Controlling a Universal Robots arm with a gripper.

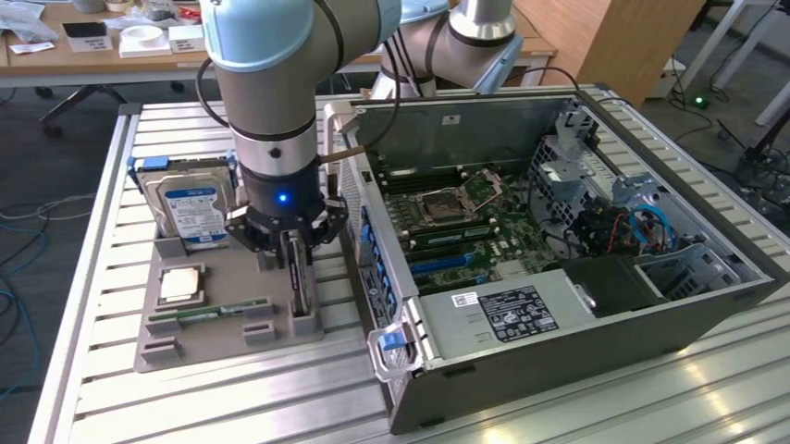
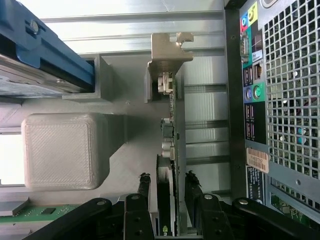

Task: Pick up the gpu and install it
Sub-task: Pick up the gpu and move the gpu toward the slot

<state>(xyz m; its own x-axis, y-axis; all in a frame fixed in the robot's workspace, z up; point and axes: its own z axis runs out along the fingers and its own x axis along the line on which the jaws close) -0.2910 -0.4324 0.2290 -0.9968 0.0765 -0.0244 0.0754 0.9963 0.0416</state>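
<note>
Computer case, side open, lies along the worktop's edge on the exterior view's right. Beside it, on the grey tray toward the opposite edge, the gpu stands on edge with the tool low over it.

On the wrist view the tool is part-open astride the gpu, fingers just beside its faces. An off-centre squeeze could tilt the card or jam it in its slot, and its bracket could snag the case wall close by.

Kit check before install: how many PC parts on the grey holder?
4: hard drive upright at the far end, CPU midway, RAM stick in front of it, gpu on edge inside the open gripper. Arm may hide more.
</note>
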